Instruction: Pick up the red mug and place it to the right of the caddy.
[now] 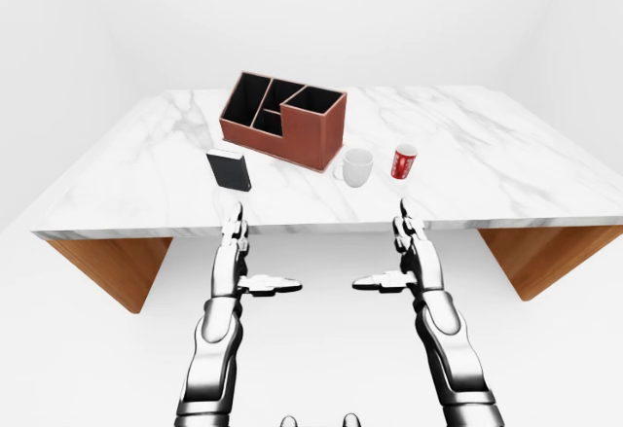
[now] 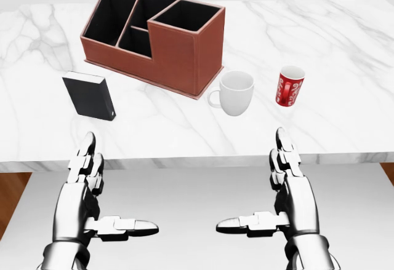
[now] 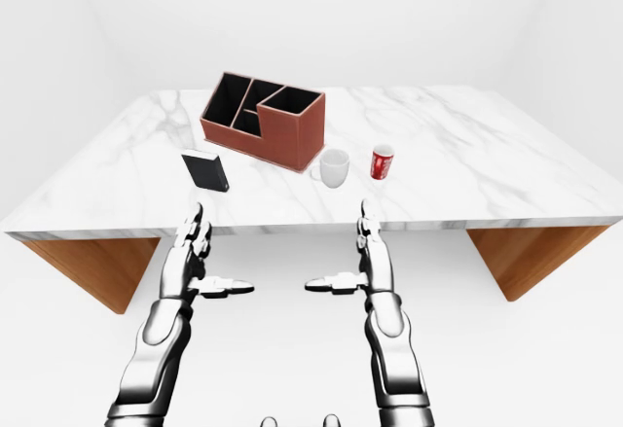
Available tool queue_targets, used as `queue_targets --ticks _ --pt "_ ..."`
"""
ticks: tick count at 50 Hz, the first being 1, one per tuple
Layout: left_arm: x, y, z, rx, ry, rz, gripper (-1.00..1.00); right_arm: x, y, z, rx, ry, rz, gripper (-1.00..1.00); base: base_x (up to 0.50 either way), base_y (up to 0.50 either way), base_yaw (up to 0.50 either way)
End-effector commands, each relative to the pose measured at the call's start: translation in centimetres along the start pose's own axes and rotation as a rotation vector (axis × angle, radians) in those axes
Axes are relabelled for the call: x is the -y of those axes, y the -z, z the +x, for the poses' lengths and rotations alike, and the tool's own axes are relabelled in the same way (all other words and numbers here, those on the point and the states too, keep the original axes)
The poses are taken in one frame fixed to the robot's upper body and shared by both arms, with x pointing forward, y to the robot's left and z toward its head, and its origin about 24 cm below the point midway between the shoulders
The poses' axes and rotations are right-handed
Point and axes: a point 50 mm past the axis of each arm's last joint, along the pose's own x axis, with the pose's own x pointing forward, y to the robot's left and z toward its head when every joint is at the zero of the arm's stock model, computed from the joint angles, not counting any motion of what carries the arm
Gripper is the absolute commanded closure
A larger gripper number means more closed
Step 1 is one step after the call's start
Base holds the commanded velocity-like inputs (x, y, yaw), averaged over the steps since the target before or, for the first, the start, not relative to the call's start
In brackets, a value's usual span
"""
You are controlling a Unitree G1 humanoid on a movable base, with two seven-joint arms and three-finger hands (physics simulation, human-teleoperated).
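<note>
The red mug (image 2: 290,86) with a white pattern stands upright on the marble table (image 2: 345,48), right of a white mug (image 2: 235,93). The brown caddy (image 2: 154,36), with several dark compartments, sits to the left of both mugs. My left hand (image 2: 101,187) and right hand (image 2: 271,187) hover below the table's near edge, both open with fingers stretched upward and thumbs pointing inward, holding nothing. The right hand lies below the red mug, well apart from it.
A small black box (image 2: 90,96) stands left of the caddy's near corner. The table rests on wooden supports (image 1: 112,266) at both ends. White floor lies beneath my arms.
</note>
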Motion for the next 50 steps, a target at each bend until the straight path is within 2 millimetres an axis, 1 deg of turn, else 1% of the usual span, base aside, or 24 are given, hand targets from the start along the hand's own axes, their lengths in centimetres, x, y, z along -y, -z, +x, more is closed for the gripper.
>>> queue_targets --ticks 1,8,10,12,15,16,18,19,20,26,31,37,38,43,45,50 --pt "-0.8 -0.6 -0.3 0.017 0.002 0.017 -1.0 0.5 -0.4 -0.3 0.001 -0.019 0.009 -1.0 0.0 0.0 0.0" --pt "-0.9 -1.6 -0.8 0.044 -0.007 0.024 -1.0 0.7 -1.4 -0.7 0.016 -0.019 0.03 -1.0 0.0 0.0 0.0" --pt "-1.0 -2.2 -1.1 0.055 -0.01 0.025 -1.0 0.7 -1.9 -0.9 0.041 -0.015 0.031 -1.0 0.0 0.0 0.0" --pt "-1.1 -2.9 -1.6 0.075 -0.01 0.025 -1.0 0.8 -2.9 -1.2 0.084 -0.012 0.036 -1.0 0.0 0.0 0.0" --pt "-1.3 -3.9 -2.0 0.116 -0.009 0.031 -1.0 0.9 -3.8 -1.6 0.122 -0.014 0.034 -1.0 0.0 0.0 0.0" --pt "-1.6 -4.7 -2.3 0.148 -0.013 0.046 -1.0 0.9 -4.2 -1.8 0.136 -0.015 0.033 -1.0 0.0 0.0 0.0" --pt "-1.9 -5.4 -2.7 0.176 -0.017 0.057 -1.0 0.9 -4.5 -2.0 0.151 -0.03 0.047 -1.0 0.0 0.0 0.0" --pt "-2.3 -6.3 -3.2 0.214 -0.027 0.06 -1.0 0.9 -4.9 -2.2 0.168 -0.024 0.049 -1.0 0.0 0.0 0.0" --pt "-2.5 -6.7 -3.4 0.235 -0.029 0.062 -1.0 0.9 -5.1 -2.3 0.18 -0.024 0.049 -1.0 0.0 0.0 0.0" --pt "-3.2 -8.6 -4.5 0.313 -0.045 0.078 -1.0 1.2 -6.8 -3.0 0.255 -0.017 0.048 -1.0 0.0 0.0 0.0" --pt "-2.6 -10.1 -5.5 0.378 -0.027 0.094 -1.0 1.5 -7.6 -3.4 0.29 -0.012 0.044 -1.0 0.0 0.0 0.0" --pt "-1.9 -11.9 -6.9 0.463 -0.009 0.112 -1.0 1.6 -9.2 -4.3 0.358 -0.011 0.034 -1.0 0.0 0.0 0.0" --pt "-1.8 -12.4 -7.2 0.483 -0.005 0.116 -1.0 1.6 -9.7 -4.7 0.381 -0.01 0.034 -1.0 0.0 0.0 0.0" --pt "-1.4 -13.5 -8.2 0.537 0.002 0.131 -1.0 1.5 -10.7 -5.6 0.428 -0.019 0.027 -1.0 0.0 0.0 0.0" --pt "-1.1 -13.6 -8.3 0.539 0.005 0.14 -1.0 1.4 -11.0 -5.8 0.439 -0.023 0.025 -1.0 0.0 0.0 0.0" --pt "-0.7 -15.0 -9.5 0.609 0.012 0.151 -1.0 1.2 -11.8 -6.7 0.478 -0.045 0.039 -1.0 0.0 0.0 0.0"
